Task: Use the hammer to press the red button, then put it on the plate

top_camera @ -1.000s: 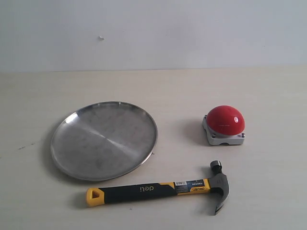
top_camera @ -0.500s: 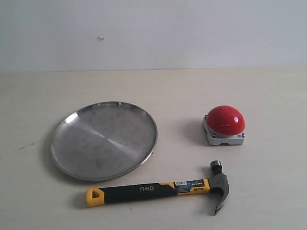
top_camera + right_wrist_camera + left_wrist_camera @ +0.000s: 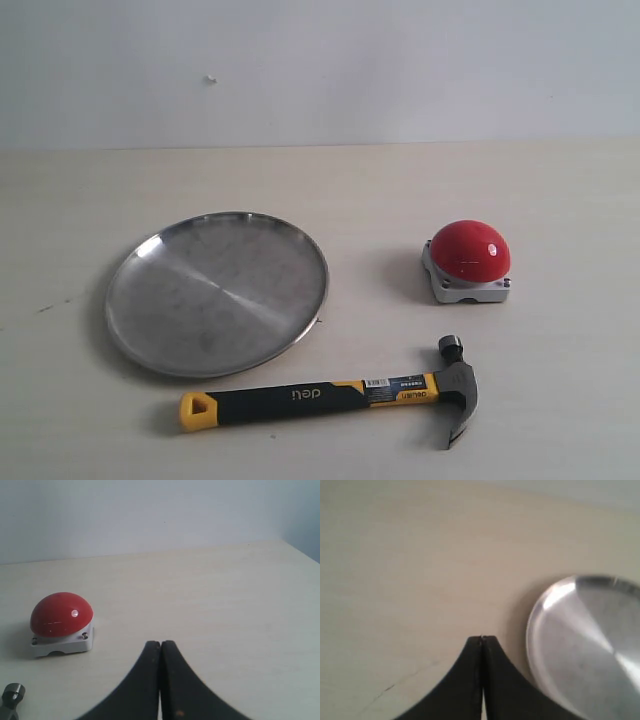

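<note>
Lying hammer: flat on the table at the near edge of the exterior view, untouched, with the yellow handle end toward the left and the dark steel head toward the right, claw pointing at the camera.
Hammer vs plate: just in front of the plate, apart from its rim.
Hammer vs button: its head sits near the red button, in front of it, with bare table between them.
Red button: on its light-grey square base, well to the right of the plate; the right wrist view shows it beyond the fingers, and a bit of the hammer's striking face at the picture's corner.
Plate: silver, nothing on it; part of it shows in the left wrist view.
Left gripper: fingers pressed together, holding nothing, over bare table beside the plate.
Right gripper: fingers pressed together, holding nothing, over bare table, apart from the button.
Wall: plain and pale behind the table.
</note>
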